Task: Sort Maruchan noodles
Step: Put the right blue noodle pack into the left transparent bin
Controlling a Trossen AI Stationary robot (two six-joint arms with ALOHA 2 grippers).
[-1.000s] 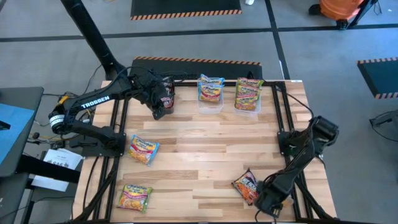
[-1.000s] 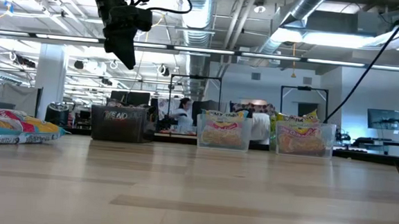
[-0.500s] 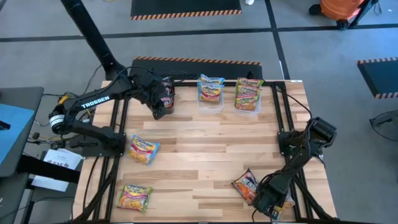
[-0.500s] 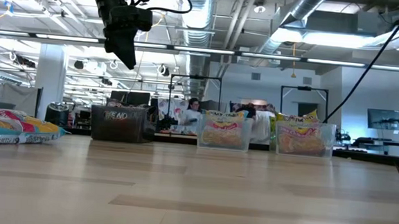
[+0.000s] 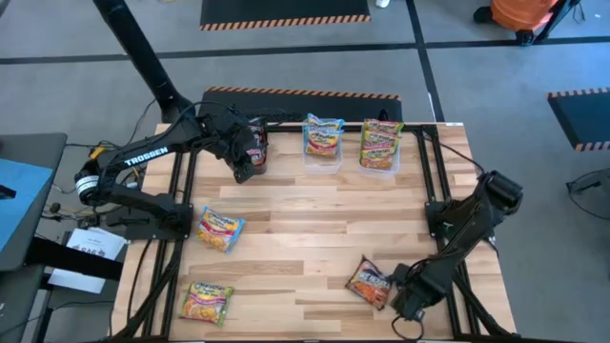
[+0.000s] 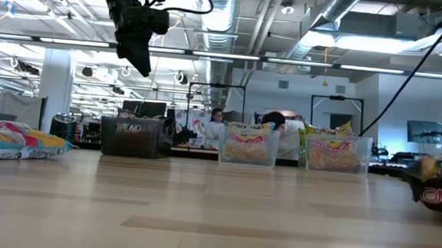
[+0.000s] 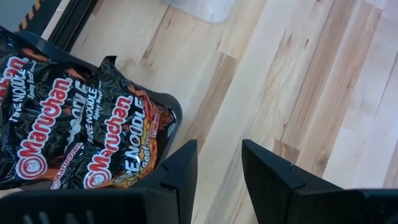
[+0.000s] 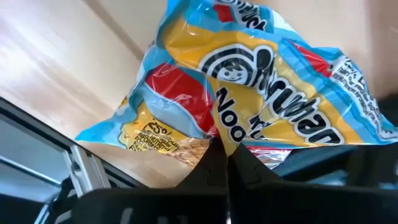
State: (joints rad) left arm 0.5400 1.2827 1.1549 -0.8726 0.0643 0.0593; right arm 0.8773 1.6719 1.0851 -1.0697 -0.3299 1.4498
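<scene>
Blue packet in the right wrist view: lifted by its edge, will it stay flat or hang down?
The blue packet will probably sag: its wrapper looks creased and bent. The glossy film seems slippery, so the right gripper, shut on only an edge, might lose it. Likely light.

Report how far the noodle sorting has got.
Done: dark packets sit in the black box, and the blue-packet tub and green-packet tub are partly filled. In hand: the right pincer is shut on a blue-edged packet; the left pincer hovers open by the box. Left: a loose dark packet, a near-left packet and a mid-left packet.
</scene>
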